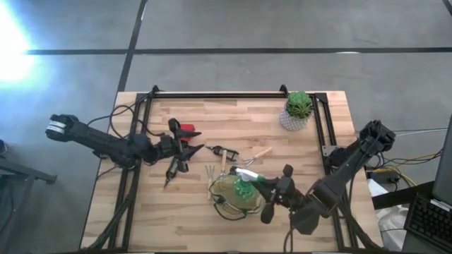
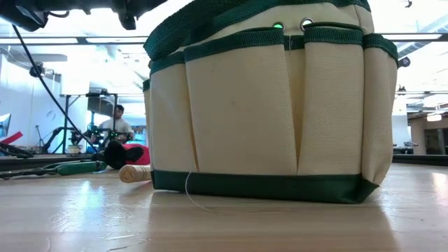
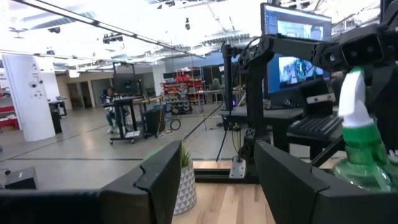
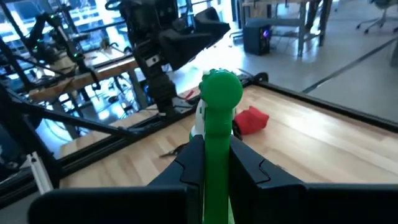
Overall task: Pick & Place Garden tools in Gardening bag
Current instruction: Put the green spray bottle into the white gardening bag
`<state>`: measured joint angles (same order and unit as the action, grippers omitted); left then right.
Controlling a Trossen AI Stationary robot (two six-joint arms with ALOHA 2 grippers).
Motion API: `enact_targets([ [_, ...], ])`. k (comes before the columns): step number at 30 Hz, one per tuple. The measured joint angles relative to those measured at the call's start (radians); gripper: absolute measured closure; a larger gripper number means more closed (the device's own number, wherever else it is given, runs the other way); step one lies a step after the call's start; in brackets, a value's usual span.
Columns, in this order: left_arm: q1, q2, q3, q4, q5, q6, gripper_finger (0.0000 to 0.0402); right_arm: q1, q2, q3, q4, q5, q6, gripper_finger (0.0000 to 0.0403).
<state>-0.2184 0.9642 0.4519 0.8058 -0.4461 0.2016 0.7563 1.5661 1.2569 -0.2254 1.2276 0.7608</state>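
Note:
The gardening bag (image 1: 229, 201) stands at the table's near middle and fills the low view (image 2: 266, 105). Over its mouth is a small green spray bottle (image 1: 246, 188) with a white head (image 3: 350, 93), and my right gripper (image 1: 263, 189) is shut on it. My left gripper (image 1: 189, 149) is open left of centre with nothing between its fingers (image 3: 155, 180). Beside it a red glove-like item (image 1: 188, 131) lies on the wood. Dark pruners (image 1: 222, 150) and a wooden-handled tool (image 1: 261, 153) lie behind the bag. My right gripper pinches a green part of the spray bottle (image 4: 217, 155) between its two fingers (image 4: 252, 168). It comes nearly level from the table's right. The bottle sticks out past the fingertips over the bag's mouth. Whether the bottle touches the bag, I cannot tell.
A green plant in a whitish pot (image 1: 298, 111) stands at the far right corner. A black rail frame (image 1: 219, 94) runs along the table's far edge and sides. A wooden handle end (image 2: 133, 173) lies left of the bag in the low view. A person (image 2: 119, 127) sits far off in the room.

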Motion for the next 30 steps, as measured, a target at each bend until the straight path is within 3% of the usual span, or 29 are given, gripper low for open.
enact_targets([
  [17,0.0,-0.001,0.0,0.002,0.0,-0.026,0.0197,0.003,0.0,-0.061,0.013,0.084,0.062,0.0374],
  [23,0.0,-0.001,0.0,0.002,0.001,-0.028,0.0197,0.01,0.01,-0.111,0.157,0.078,0.047,0.0374],
  [30,0.0,0.0,0.0,-0.001,0.004,-0.091,0.0197,0.053,0.043,-0.134,0.19,0.076,0.051,0.0374],
])
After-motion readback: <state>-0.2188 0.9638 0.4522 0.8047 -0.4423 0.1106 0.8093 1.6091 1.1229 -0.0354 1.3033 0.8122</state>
